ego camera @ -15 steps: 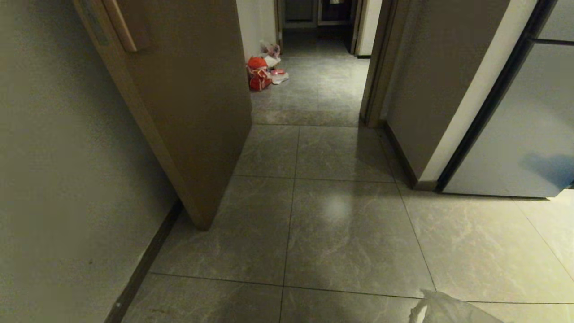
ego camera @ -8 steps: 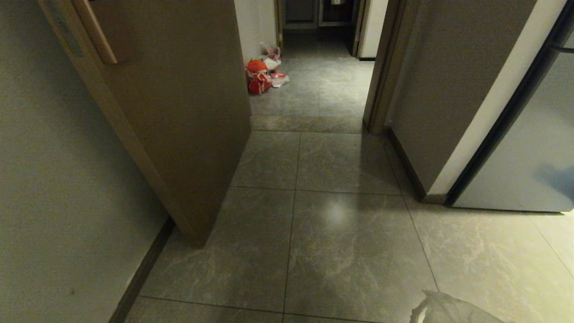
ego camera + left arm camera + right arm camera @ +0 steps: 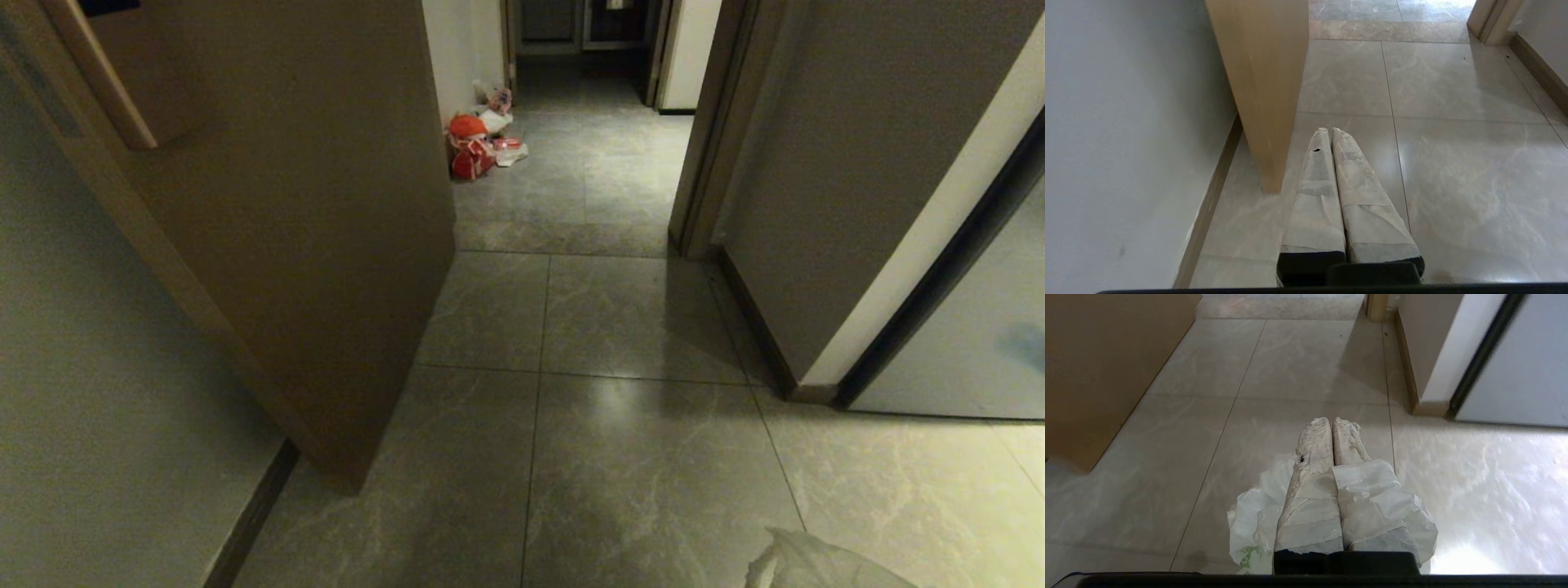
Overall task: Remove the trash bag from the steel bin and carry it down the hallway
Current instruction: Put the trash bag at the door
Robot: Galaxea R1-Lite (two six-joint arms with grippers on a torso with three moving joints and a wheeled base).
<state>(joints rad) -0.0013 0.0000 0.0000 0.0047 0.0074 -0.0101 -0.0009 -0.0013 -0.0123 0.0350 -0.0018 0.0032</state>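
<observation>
head: hallway (image 3: pixel 604 457) of grey marbled tiles, brown door (image 3: pixel 310 204) left, red bag (image 3: pixel 469 147) upper centre, trash bag (image 3: pixel 816 563) peeking at bottom right | left wrist: left gripper (image 3: pixel 1331 130) pressed together, empty, over tiles beside the door edge | right wrist: right gripper (image 3: pixel 1331 420) pinching the trash bag (image 3: pixel 1257 522), which hangs beneath it

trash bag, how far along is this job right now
Done: the trash bag is out of the bin, which is not in view. In hand: the right hand is shut on it, over the grey hallway tiles; the left hand is shut and empty. Left: more hallway ahead, past the open door and red bag.
</observation>
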